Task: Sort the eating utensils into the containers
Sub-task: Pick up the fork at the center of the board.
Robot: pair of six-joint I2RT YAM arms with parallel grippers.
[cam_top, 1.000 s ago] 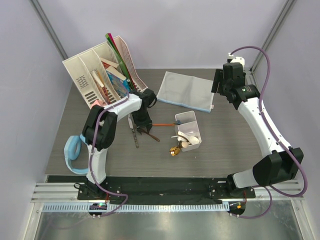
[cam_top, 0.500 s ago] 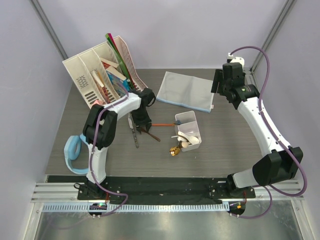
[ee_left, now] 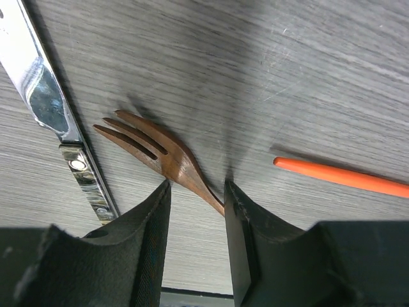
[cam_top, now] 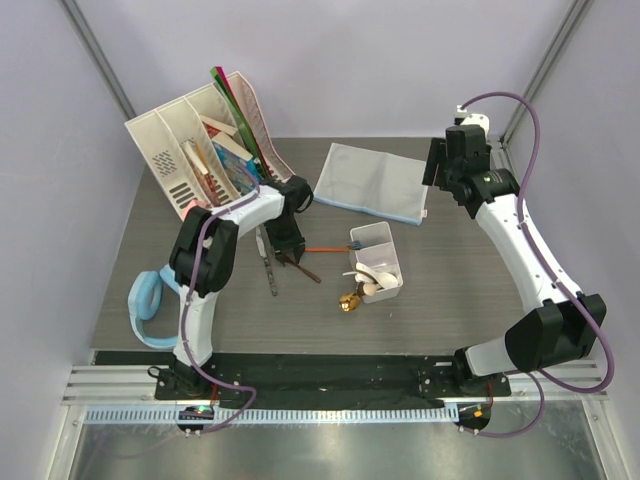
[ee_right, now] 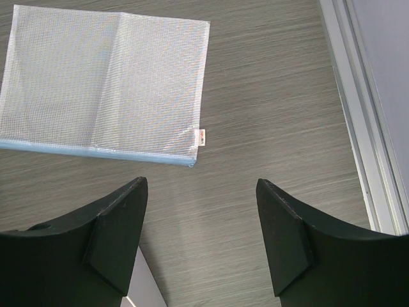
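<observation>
Top view: left gripper (cam_top: 286, 250) is low over the table (cam_top: 460, 290) mid-left, among loose utensils: a silver knife (cam_top: 268, 264), a wooden fork (cam_top: 304, 269) and an orange-handled piece (cam_top: 322, 249). The white container (cam_top: 373, 238) sits to their right with white spoons (cam_top: 372, 278) in its near part; a gold spoon (cam_top: 350, 300) lies just beside its near-left corner. Right gripper (cam_top: 432, 166) hangs above the right edge of the grey-blue mesh pouch (cam_top: 372, 183). Left wrist view: the jaws stand apart, straddling the fork's handle where it lies flat on the table, not clamped on it; tines point away toward the knife, and the orange handle lies to the right, apart. Right wrist view: the jaws are spread wide with nothing between them, only bare table below, and the pouch is beyond the fingers (ee_right: 121, 236).
</observation>
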